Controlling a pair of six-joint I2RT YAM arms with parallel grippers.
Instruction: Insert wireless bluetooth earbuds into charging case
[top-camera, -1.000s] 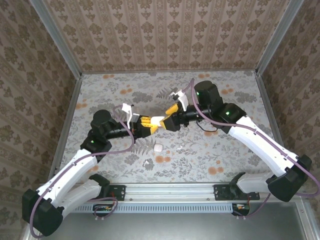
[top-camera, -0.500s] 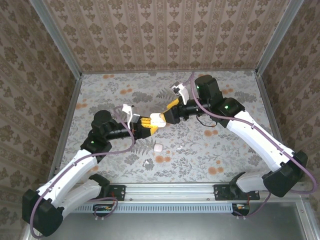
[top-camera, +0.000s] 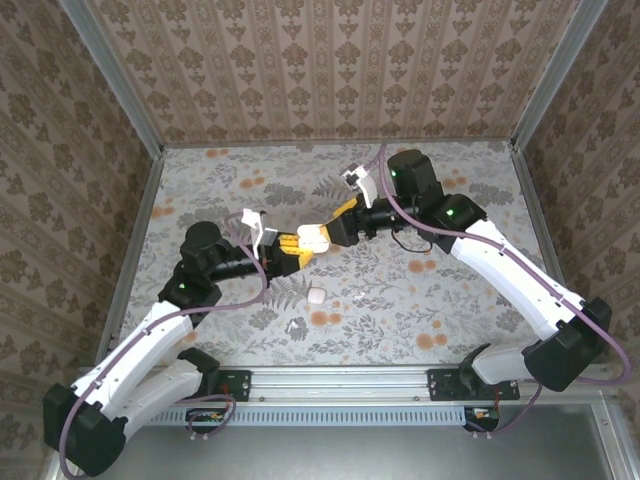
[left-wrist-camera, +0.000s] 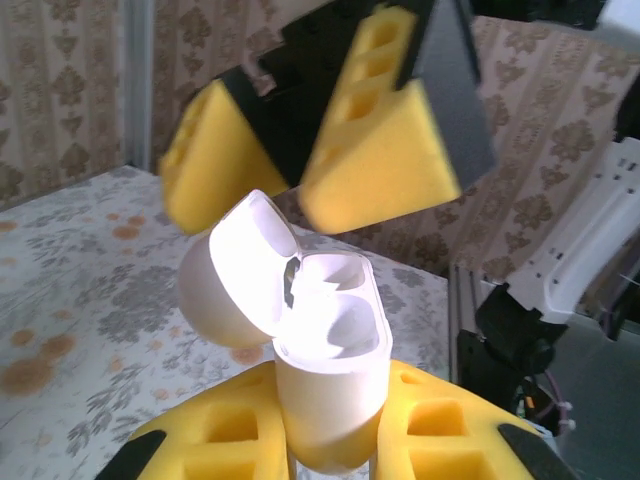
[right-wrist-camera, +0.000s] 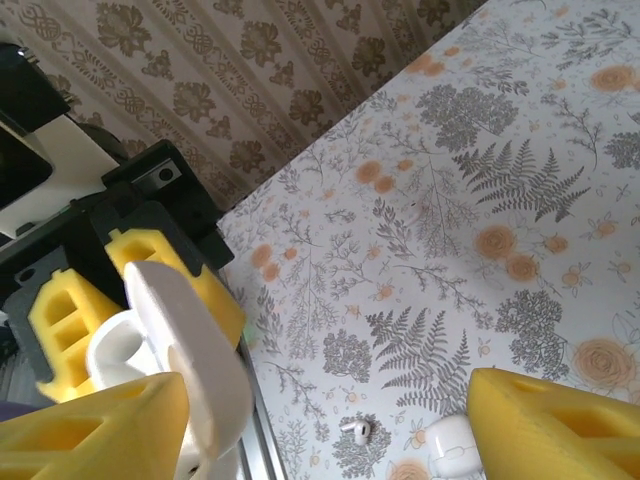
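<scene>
Over the floral table (top-camera: 450, 300) my two arms meet in mid-air. My left gripper (left-wrist-camera: 330, 440) is clamped on the body of the charging case (left-wrist-camera: 330, 385), holding it upright, clear of the table, with its lid (left-wrist-camera: 240, 275) hinged open. My right gripper (left-wrist-camera: 300, 165) is spread wide with nothing in it, one pad just at the lid. I judge the lid is back far enough, so I'd keep the left grip steady and send the right down for the earbud (right-wrist-camera: 357, 430) on the table
</scene>
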